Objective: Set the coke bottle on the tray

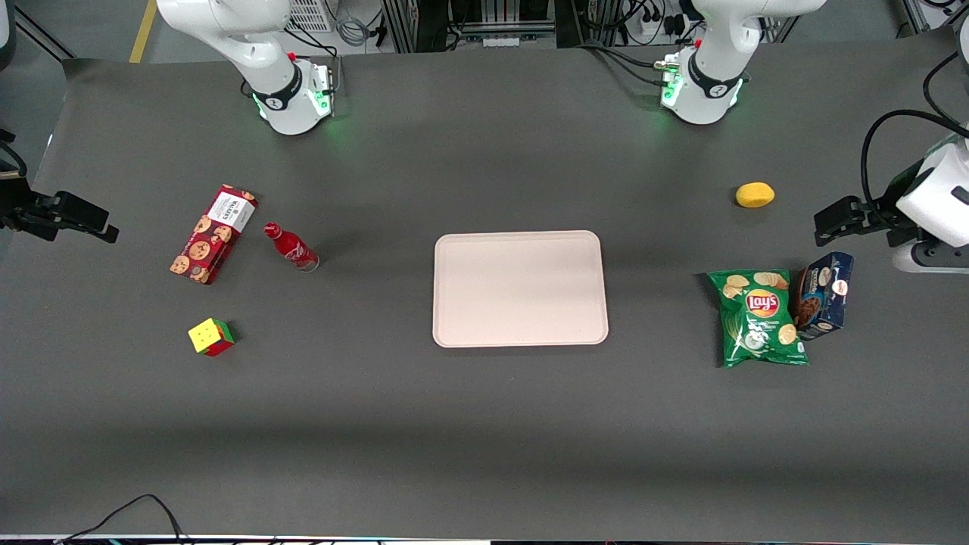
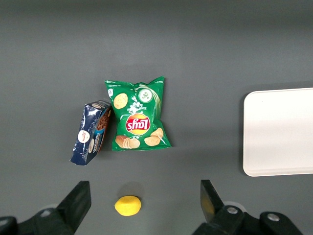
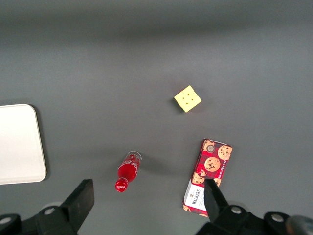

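The coke bottle (image 1: 291, 246) is small and red with a red cap, and lies on its side on the dark table between the red cookie box and the tray. It also shows in the right wrist view (image 3: 128, 171). The tray (image 1: 521, 288) is a large, pale pinkish-beige rectangle at the table's middle, with nothing on it; its edge shows in the right wrist view (image 3: 19, 144). My right gripper (image 1: 95, 219) hangs high at the working arm's end of the table, apart from the bottle. In the right wrist view the gripper (image 3: 146, 200) is open and empty.
A red cookie box (image 1: 213, 233) lies beside the bottle, toward the working arm's end. A Rubik's cube (image 1: 211, 337) sits nearer the front camera. Toward the parked arm's end lie a green chips bag (image 1: 759, 318), a blue box (image 1: 824, 295) and a lemon (image 1: 755, 194).
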